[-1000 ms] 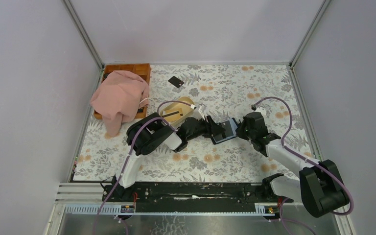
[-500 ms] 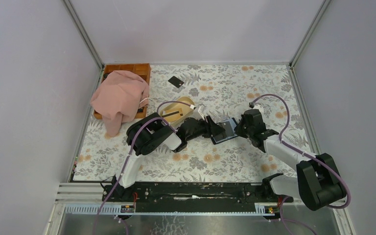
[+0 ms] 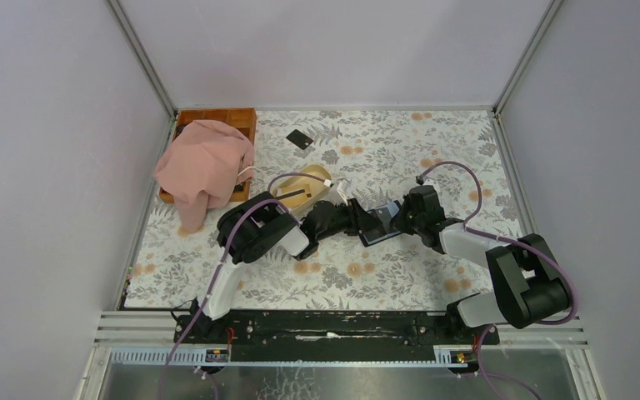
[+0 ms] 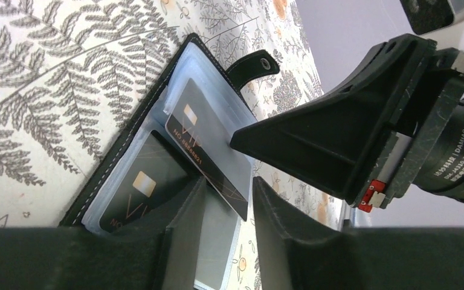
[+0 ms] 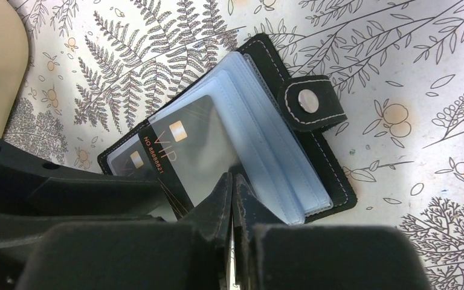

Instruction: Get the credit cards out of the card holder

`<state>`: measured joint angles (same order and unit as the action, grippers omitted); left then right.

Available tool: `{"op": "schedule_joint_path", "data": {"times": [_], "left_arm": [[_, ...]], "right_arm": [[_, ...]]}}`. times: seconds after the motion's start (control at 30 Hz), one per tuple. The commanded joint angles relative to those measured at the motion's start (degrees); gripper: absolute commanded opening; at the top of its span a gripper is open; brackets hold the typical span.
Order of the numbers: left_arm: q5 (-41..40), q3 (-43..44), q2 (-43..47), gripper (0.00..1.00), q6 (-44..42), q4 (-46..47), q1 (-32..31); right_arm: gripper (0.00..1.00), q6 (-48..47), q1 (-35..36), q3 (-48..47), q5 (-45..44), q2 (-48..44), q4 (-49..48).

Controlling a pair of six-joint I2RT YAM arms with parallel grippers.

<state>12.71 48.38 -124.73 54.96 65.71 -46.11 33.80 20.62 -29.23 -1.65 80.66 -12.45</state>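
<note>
The card holder [image 5: 314,103] lies open on the bench [image 5: 399,48], one stiff, slick credit card [image 5: 187,145] poking from its floppy sleeve [image 5: 260,121]. My left pincer [image 4: 228,184] gapes around its bare corner, where I'd pinch; right pincer [image 5: 232,178] closed.

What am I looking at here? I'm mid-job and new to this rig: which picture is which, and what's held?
Two robot arms work on a table. The wide picture looks down from above; the close-ups come from cameras on the wrists. Between the arms lies an open card holder. The right gripper is shut, holding nothing, its tips pressing on the holder's sleeve. The left gripper stands open over the holder. Further back lie another card, a beige dish and a pink cloth.
</note>
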Motion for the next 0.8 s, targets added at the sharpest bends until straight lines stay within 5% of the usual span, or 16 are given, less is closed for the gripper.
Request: {"op": "schedule_joint_path", "data": {"times": [0.0, 0.4, 0.47, 0.77], "left_arm": [[1.2, 0.1, -2.4, 0.37, 1.0, 1.8, 0.1], [4.1, 0.3, -6.1, 0.12, 5.7, 7.0, 1.1], [4.6, 0.3, -6.0, 0.01, 5.9, 7.1, 1.3], [5.6, -5.5, -2.8, 0.00, 5.5, 7.9, 4.3]], "right_arm": [[0.00, 0.4, 0.5, 0.8, 1.3, 0.6, 0.2], [0.00, 0.1, 0.5, 0.9, 1.3, 1.0, 0.1], [0.00, 0.1, 0.5, 0.9, 1.3, 1.1, 0.1], [0.00, 0.2, 0.5, 0.2, 0.5, 1.3, 0.2]]}}
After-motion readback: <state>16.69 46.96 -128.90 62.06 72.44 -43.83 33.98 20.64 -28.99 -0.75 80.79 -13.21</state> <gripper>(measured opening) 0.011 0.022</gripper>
